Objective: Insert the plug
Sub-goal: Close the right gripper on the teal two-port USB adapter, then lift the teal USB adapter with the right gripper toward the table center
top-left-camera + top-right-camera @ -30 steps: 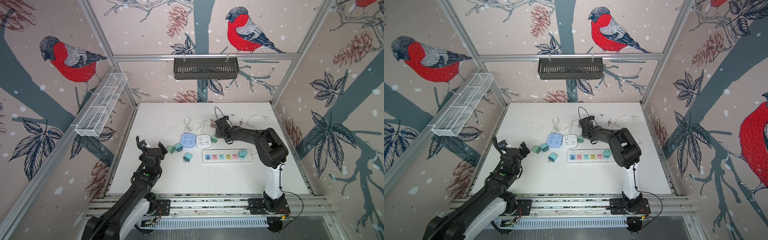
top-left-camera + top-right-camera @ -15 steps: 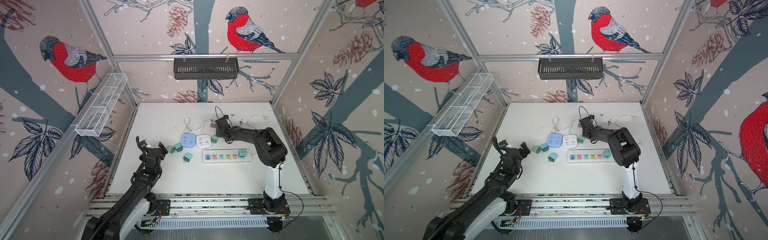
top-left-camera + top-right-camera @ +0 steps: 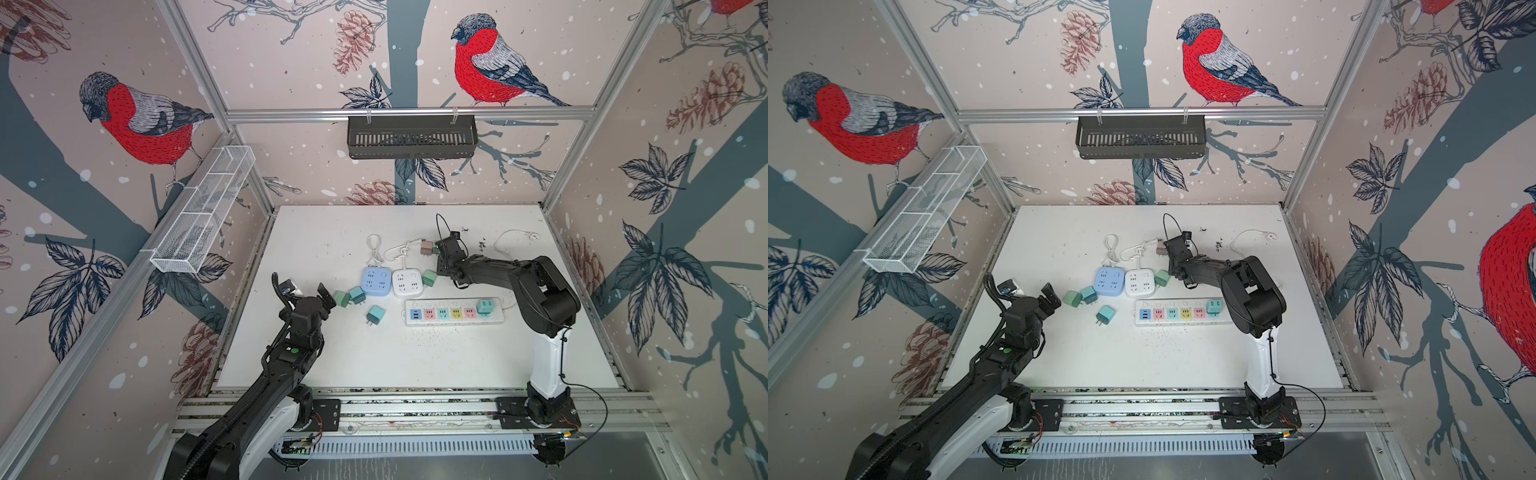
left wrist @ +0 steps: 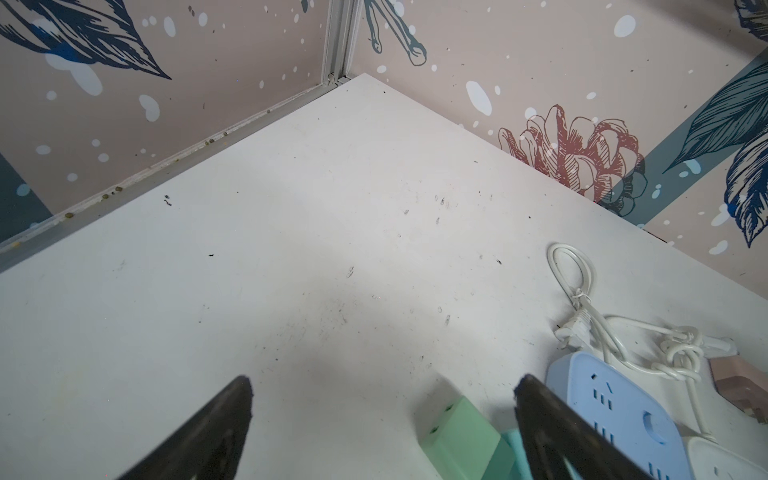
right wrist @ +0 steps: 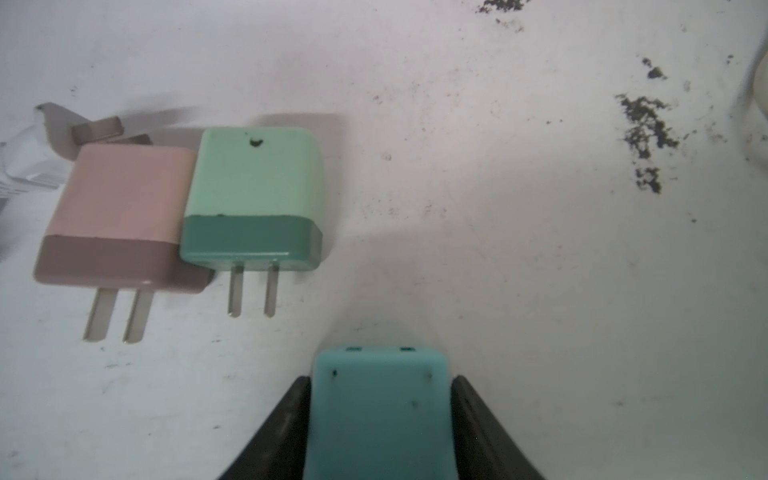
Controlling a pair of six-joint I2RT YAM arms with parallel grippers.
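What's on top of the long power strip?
One teal plug stands on the strip's right end. The other coloured sockets are bare. Its prongs are covered by its body, so how deep they sit in the socket cannot be seen.

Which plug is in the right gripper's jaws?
The teal plug, held in the right gripper; the pink plug and green plug lie loose, side by side on the table.

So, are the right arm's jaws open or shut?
Shut on the teal plug: in the right wrist view both jaws lie against its sides, with no gap.
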